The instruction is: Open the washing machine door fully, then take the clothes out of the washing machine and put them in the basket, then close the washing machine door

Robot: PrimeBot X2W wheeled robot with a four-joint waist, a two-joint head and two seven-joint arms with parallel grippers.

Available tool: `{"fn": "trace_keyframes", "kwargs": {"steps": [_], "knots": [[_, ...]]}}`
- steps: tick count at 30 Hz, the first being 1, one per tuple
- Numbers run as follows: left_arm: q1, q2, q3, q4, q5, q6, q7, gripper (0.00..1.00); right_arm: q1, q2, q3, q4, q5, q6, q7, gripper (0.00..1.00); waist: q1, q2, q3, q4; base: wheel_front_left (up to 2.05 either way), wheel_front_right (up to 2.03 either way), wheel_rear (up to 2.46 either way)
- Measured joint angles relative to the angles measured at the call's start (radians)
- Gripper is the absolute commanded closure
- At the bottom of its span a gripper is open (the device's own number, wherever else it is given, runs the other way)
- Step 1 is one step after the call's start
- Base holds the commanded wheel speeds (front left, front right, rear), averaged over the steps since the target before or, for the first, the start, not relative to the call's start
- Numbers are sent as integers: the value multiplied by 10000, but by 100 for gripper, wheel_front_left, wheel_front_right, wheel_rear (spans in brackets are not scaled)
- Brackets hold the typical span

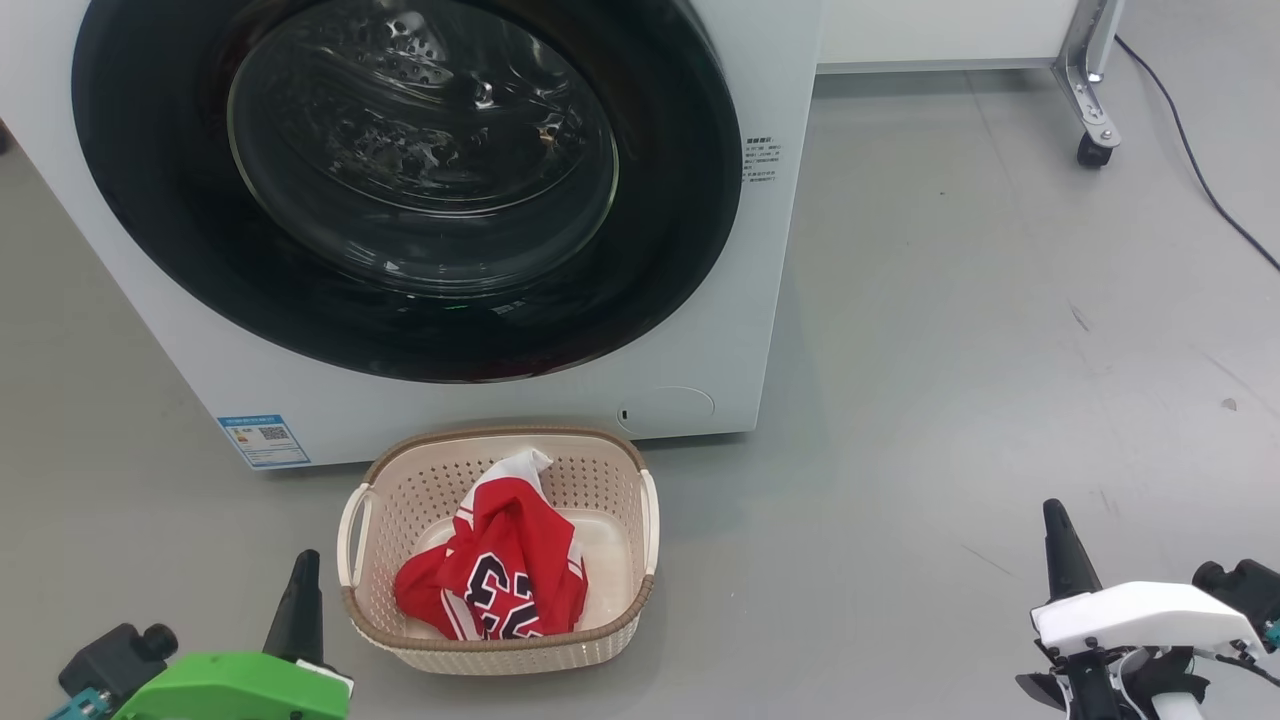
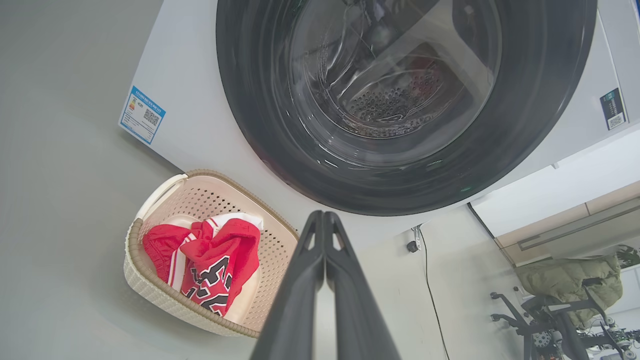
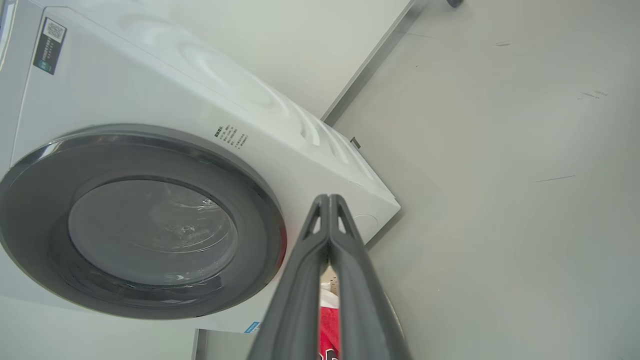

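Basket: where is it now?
Head view, lower centre-left: the basket sits on the floor just before the washing machine, below its door, with the clothes inside.

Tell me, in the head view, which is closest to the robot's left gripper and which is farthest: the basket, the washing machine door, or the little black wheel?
Counting out from the left gripper:
1. The basket, on the floor just to its right.
2. The washing machine door, shut, up behind the basket.
3. The little black wheel, far off at the upper right.
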Motion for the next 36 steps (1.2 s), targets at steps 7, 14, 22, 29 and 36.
{"fn": "trace_keyframes", "kwargs": {"steps": [7, 14, 22, 29, 36], "knots": [[-150, 19, 213, 151, -934, -132, 165, 100, -119, -33, -188, 65, 890, 82, 190, 100, 0, 0, -23, -31, 0, 0, 0], [-274, 35, 433, 334, -1758, -372, 336, 100, -289, -71, -387, 138, 1810, 173, 397, 100, 0, 0, -47, -62, 0, 0, 0], [-385, 52, 644, 514, -2824, -566, 525, 100, -360, -100, -617, 203, 2830, 276, 625, 100, 0, 0, -74, -98, 0, 0, 0], [-577, 65, 857, 696, -3641, -746, 685, 100, -535, -138, -800, 268, 3739, 322, 836, 100, 0, 0, -98, -130, 0, 0, 0], [-659, 82, 1039, 828, -4462, -886, 786, 100, -619, -176, -982, 334, 4493, 407, 984, 100, 0, 0, -118, -156, 0, 0, 0]]}}
